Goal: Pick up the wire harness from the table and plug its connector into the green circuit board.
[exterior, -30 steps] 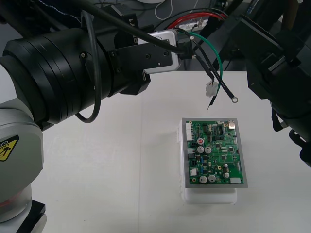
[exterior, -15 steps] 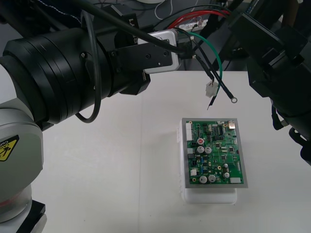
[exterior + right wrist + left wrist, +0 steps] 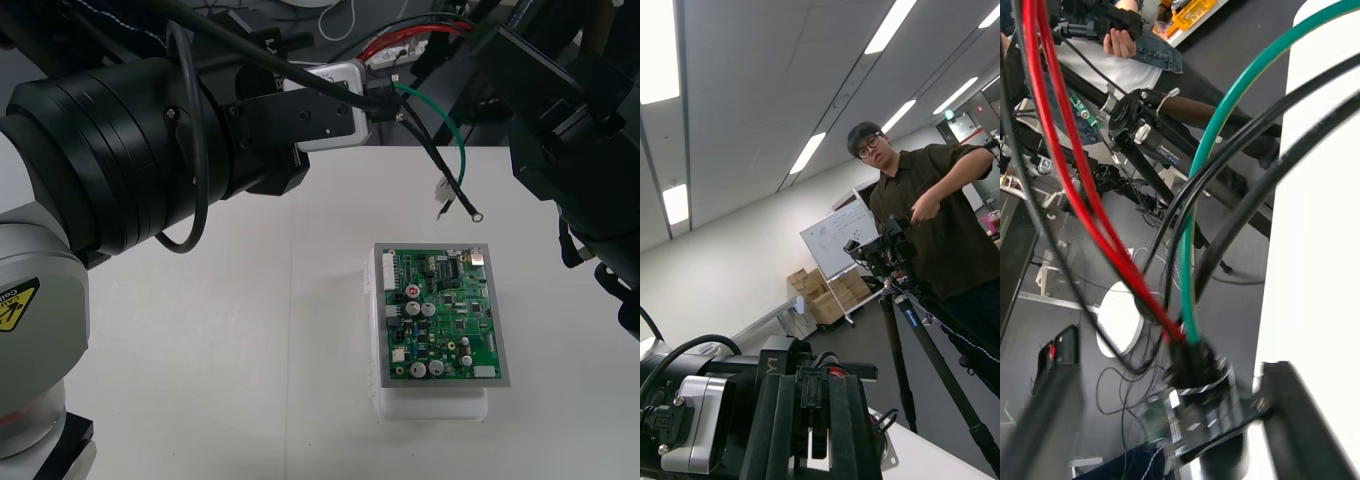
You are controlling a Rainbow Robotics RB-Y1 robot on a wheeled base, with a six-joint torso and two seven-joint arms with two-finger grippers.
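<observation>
**Harness held aloft by the right gripper, plug hanging beyond the board**

The wire harness (image 3: 428, 142) hangs in the air over the far part of the table (image 3: 250, 330). The left gripper (image 3: 384, 102) is open around its socket end. In the left wrist view the round metal socket (image 3: 1196, 369) sits between that gripper's fingers (image 3: 1300, 420), with red, green and black wires rising out of it.

From above, a black wire (image 3: 461, 145) runs down to a ring end (image 3: 481, 213). The other black wires drop to the small plug (image 3: 443, 193). Both ends dangle free just beyond the far edge of the green circuit board (image 3: 442, 318), which lies on its white base (image 3: 430, 403).

The red wires (image 3: 400, 42) loop toward the right gripper (image 3: 470, 70), close by. That gripper is nearly closed, holding them.
</observation>
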